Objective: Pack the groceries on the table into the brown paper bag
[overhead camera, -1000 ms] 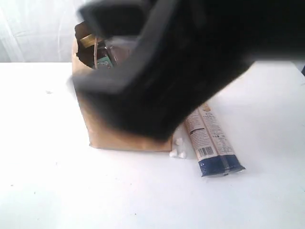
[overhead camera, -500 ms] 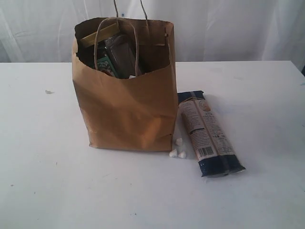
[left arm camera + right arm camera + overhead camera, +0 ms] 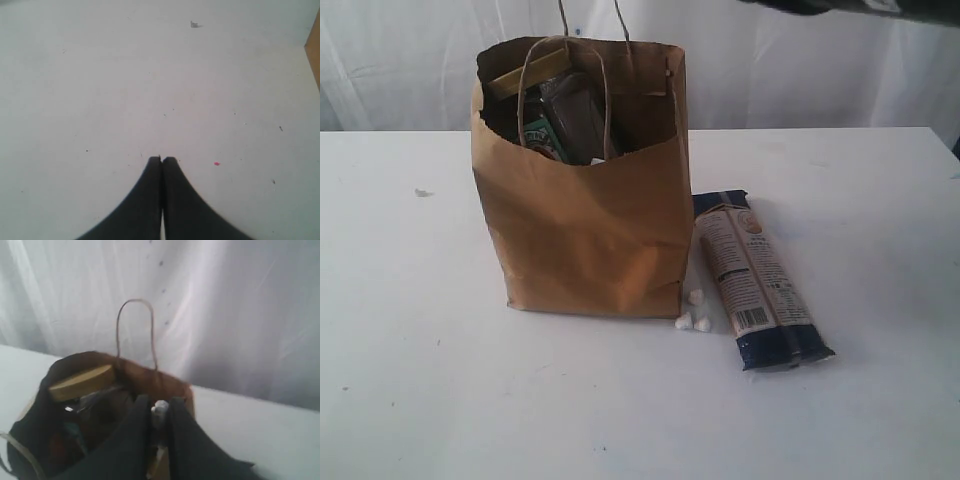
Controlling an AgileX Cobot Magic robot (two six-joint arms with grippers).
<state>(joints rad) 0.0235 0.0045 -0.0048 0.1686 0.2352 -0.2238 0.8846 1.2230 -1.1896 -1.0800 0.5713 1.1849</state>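
Observation:
The brown paper bag [image 3: 585, 230] stands upright on the white table [image 3: 430, 380]. Inside it show a gold-lidded jar [image 3: 525, 74] and a dark packet [image 3: 576, 112]. The long dark-blue noodle packet [image 3: 756, 282] lies flat on the table just right of the bag. My right gripper [image 3: 160, 402] is high up, still short of the bag's open top [image 3: 150, 377]. It is shut on a small white lump [image 3: 160, 409]. Only a dark strip of that arm [image 3: 850, 6] shows in the exterior view. My left gripper [image 3: 161, 159] is shut and empty over bare tabletop.
Three small white crumbs [image 3: 692, 318] lie between the bag's foot and the noodle packet. A white curtain [image 3: 800, 70] hangs behind the table. A brown edge of the bag [image 3: 315, 50] shows at the side of the left wrist view. A small scrap [image 3: 422, 192] lies at the left.
A second ago a dark arm filled the exterior view in front of the bag; it has pulled away to the top right edge. Bag and noodle packet have not moved.

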